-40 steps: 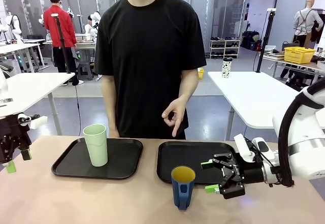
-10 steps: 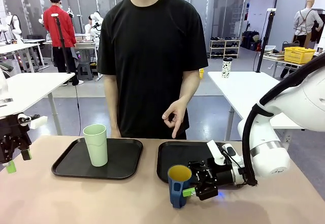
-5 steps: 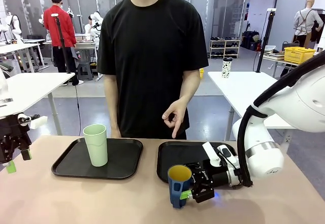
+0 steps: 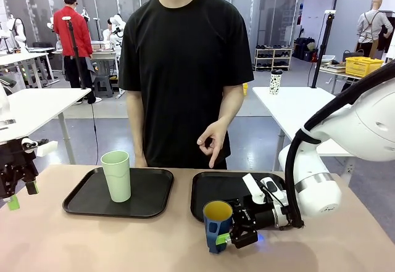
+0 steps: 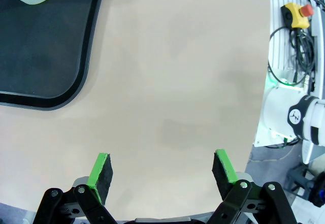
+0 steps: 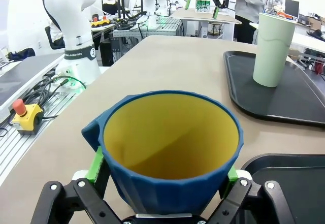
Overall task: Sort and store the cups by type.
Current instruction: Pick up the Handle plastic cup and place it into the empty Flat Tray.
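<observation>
We have the right gripper (image 4: 233,234) brought in low and level around the dark blue mug (image 4: 217,226), which stands on the bare tabletop just in front of the near edge of the right tray (image 4: 213,189). In the right wrist view the jaws stand wide, a green pad on either side of the mug's (image 6: 170,150) body, not yet clamped — nothing is held so far. To do this well, we should close squarely on the ribbed wall, keeping the handle, which sticks out on one side, clear of the fingers, then lift straight up before carrying it over the tray's raised rim.

The pale green tumbler (image 4: 116,175) already stands upright on the left tray (image 4: 92,204), near its middle. The left gripper (image 5: 161,169) hangs wide open and empty over the tabletop's left edge. Between the trays and along the near edge the tabletop is bare — plenty of room. The person's hand (image 4: 213,139) hovers above the right tray's far edge, so we should stay low.
</observation>
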Robot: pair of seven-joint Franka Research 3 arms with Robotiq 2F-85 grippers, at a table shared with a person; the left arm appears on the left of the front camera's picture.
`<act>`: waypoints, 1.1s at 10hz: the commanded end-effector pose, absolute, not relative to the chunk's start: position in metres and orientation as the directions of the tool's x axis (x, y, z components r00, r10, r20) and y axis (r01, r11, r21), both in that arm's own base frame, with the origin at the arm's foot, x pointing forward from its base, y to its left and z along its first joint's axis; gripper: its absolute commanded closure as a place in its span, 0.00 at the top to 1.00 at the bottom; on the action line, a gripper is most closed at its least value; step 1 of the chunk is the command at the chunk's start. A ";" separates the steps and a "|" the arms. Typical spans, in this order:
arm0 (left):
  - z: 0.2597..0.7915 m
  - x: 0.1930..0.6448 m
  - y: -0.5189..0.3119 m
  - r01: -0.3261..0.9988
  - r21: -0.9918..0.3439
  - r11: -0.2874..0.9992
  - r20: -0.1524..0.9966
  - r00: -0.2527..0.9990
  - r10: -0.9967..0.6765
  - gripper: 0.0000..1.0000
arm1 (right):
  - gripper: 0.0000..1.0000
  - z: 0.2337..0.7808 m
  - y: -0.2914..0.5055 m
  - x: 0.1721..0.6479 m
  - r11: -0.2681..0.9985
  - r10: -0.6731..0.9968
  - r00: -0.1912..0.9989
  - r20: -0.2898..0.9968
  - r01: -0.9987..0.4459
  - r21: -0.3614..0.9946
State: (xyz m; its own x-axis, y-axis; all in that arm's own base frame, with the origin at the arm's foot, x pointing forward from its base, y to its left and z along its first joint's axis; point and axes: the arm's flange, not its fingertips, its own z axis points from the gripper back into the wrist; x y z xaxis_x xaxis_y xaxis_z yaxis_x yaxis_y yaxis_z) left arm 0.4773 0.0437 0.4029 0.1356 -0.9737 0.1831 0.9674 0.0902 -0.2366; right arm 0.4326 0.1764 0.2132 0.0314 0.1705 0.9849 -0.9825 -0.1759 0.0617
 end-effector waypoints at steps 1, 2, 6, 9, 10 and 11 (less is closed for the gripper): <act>0.404 0.477 0.045 0.969 -0.233 0.083 0.182 0.128 -0.975 1.00 | 1.00 0.213 0.184 0.437 -0.156 0.181 0.053 0.982 -0.984 0.082; 0.404 0.477 0.045 0.969 -0.233 0.083 0.182 0.128 -0.975 1.00 | 1.00 0.212 0.184 0.438 -0.140 0.181 0.062 0.981 -0.986 0.088; 0.404 0.477 0.045 0.969 -0.233 0.083 0.182 0.128 -0.975 1.00 | 0.76 0.209 0.181 0.441 -0.124 0.181 0.080 0.980 -0.987 0.104; 0.404 0.477 0.045 0.969 -0.233 0.083 0.182 0.128 -0.975 1.00 | 0.69 0.224 0.174 0.439 -0.132 0.197 0.055 0.979 -0.988 0.082; 0.404 0.477 0.045 0.969 -0.233 0.083 0.182 0.128 -0.975 1.00 | 0.69 0.237 0.166 0.440 -0.107 0.226 0.054 0.973 -0.991 0.080; 0.404 0.477 0.045 0.969 -0.233 0.083 0.182 0.128 -0.975 1.00 | 0.69 0.256 0.157 0.440 -0.092 0.252 0.052 0.966 -0.993 0.078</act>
State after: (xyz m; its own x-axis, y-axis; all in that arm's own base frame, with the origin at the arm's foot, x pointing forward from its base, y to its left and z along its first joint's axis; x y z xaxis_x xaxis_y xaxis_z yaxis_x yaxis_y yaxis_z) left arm 0.4772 0.0437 0.4029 0.1357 -0.9737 0.1831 0.9674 0.0903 -0.2366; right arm 0.4435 0.1657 0.2315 0.0317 0.2018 0.9789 -0.9919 -0.1141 0.0557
